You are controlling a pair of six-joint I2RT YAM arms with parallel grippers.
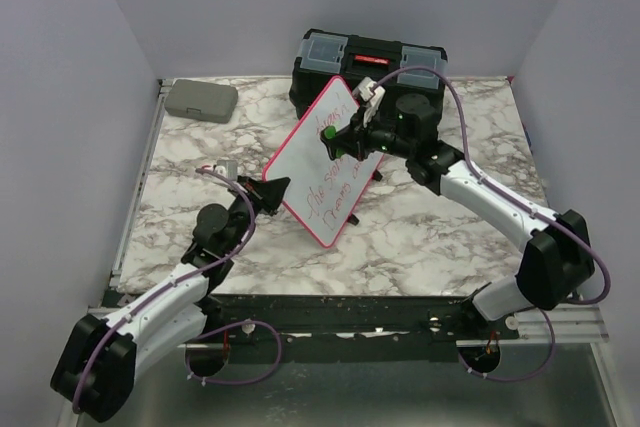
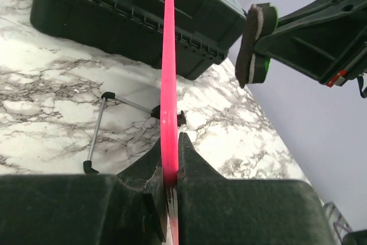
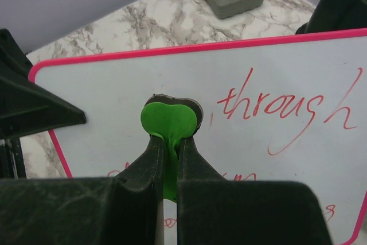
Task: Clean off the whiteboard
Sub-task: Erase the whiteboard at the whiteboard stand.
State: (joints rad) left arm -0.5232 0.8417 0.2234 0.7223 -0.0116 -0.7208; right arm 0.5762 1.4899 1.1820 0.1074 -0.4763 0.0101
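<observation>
— Centre frame, the whiteboard (image 1: 322, 162) is seen propped on the tabletop (image 1: 430, 237), its pink edge pinched by the left claw (image 2: 170, 163).
— And a green eraser (image 3: 168, 120) is clamped in the right claw (image 3: 169, 148), held before the board's face.

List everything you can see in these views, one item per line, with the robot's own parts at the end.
whiteboard: 1, white with a pink-red frame and red handwriting, tilted at the table's centre
eraser: 1, green, round, held off the board's face
toolbox: 1, black with a red handle, at the far edge behind the board
case: 1, grey, at the far left corner
stand leg: 1, thin metal with black tips, below the board
table: 1, white-grey marble pattern, under everything
left claw: 1, black, shut on the board's frame edge
right claw: 1, black, shut on the eraser
</observation>
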